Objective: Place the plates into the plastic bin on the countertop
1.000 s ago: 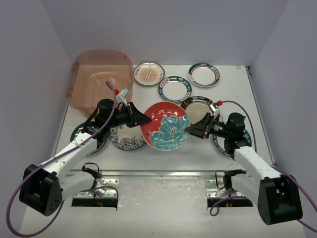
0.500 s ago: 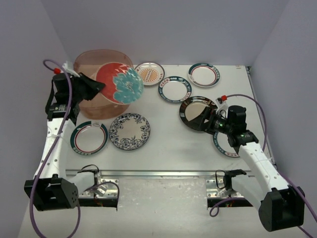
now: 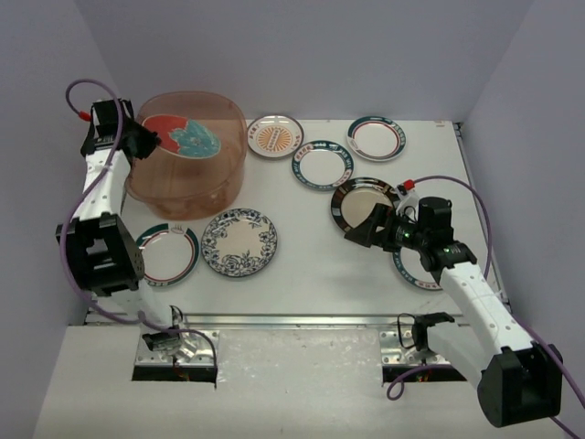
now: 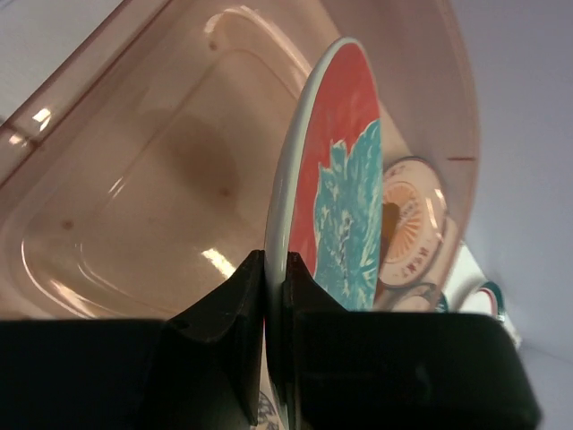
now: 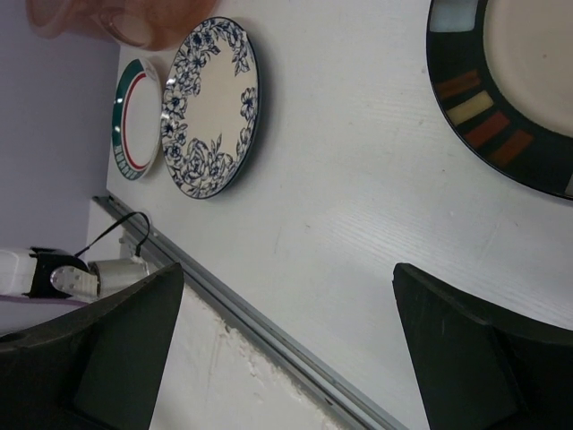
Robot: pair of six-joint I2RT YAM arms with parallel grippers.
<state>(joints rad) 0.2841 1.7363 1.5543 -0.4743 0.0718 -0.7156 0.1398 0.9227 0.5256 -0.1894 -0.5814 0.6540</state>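
My left gripper is shut on the rim of the red-and-teal floral plate, which hangs tilted in the mouth of the pinkish plastic bin. In the left wrist view the plate stands on edge between the fingers, with the bin's floor behind it. My right gripper is open and holds nothing, low over the countertop just in front of the shiny dark plate. The right wrist view shows bare countertop between the wide jaws.
Other plates lie flat: blue floral, a teal-and-red rimmed one at the front left, orange sunburst, two teal-rimmed, and one partly under my right arm. A metal rail lines the front edge.
The right gripper let go of the red-and-teal plate and opened wide. The left arm swung that plate from the table's middle up and left, then brought it into the bin's mouth.
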